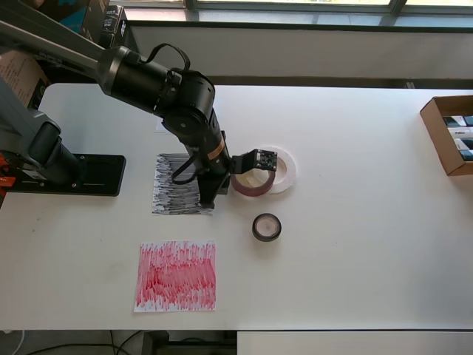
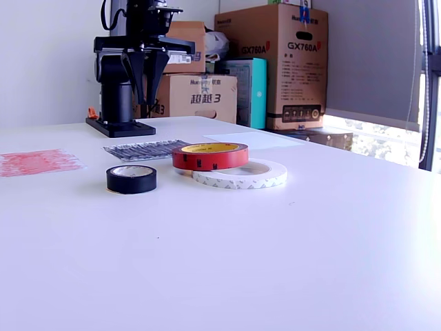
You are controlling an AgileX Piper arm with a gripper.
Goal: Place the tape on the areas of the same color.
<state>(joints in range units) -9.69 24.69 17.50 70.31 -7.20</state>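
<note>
In the exterior view the black tape roll [image 2: 131,178] lies flat on the white table [image 2: 289,262], nearest the camera and apart from every sheet. Just beyond it, to the exterior view's right, the red tape roll [image 2: 210,156] sits tilted, its right edge propped on the flat white tape roll [image 2: 242,174], which it partly overlaps. On the exterior view's left, about level with these rolls, the red scribbled sheet [image 2: 38,162] lies with no roll on it. Farther back lies the black scribbled sheet [image 2: 146,149], just behind and left of the red roll and also bare. Beyond that, toward the exterior view's right, the plain white sheet [image 2: 253,140] shows faintly against the tabletop.

Over the black sheet's edge, the gripper [image 2: 146,67] hangs well above the table with its two fingers pointing down and spread apart, pinching nothing. In the overhead view the gripper [image 1: 209,194] hovers over the right edge of the black sheet [image 1: 177,185], just left of the red roll [image 1: 250,183]; the white roll [image 1: 287,171] lies to the right of the red roll, the black roll [image 1: 267,227] lies below them in that view, and the red sheet [image 1: 176,275] lies lower left. Behind the arm's base [image 2: 118,125] stand stacked cardboard boxes [image 2: 282,62].
</note>
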